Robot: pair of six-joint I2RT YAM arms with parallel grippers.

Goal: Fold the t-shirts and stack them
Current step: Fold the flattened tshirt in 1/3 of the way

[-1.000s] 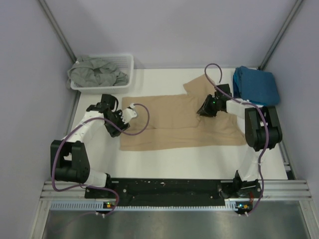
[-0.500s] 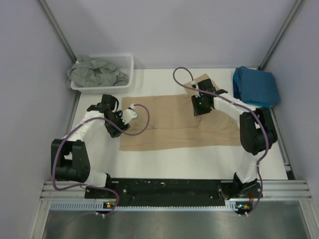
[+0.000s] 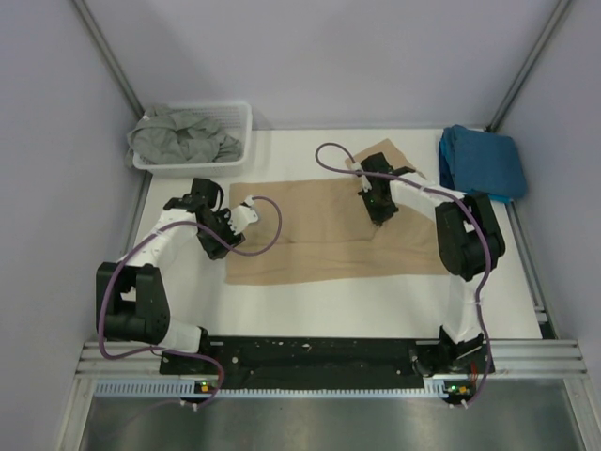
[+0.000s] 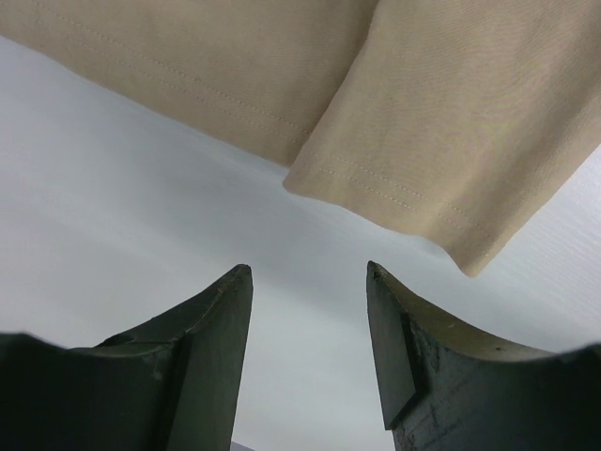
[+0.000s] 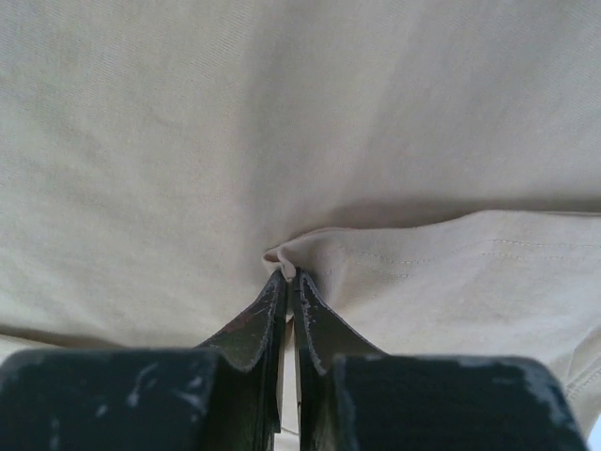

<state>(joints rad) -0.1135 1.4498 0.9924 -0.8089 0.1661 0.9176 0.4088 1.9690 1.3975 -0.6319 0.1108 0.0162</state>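
Soft, even light left faint shadows on the white table (image 3: 310, 310). In the wrist view (close-up), the left gripper (image 4: 308, 272) blurred darkly; the tan t-shirt (image 4: 451, 122) looked sharp.

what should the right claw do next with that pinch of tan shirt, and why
Probably lower the right claw onto the tan t-shirt and open it. Its jaws are shut on a hemmed fold held over the shirt's body, so laying it flat would finish this fold. The left claw is open beside the shirt's edge, holding nothing.
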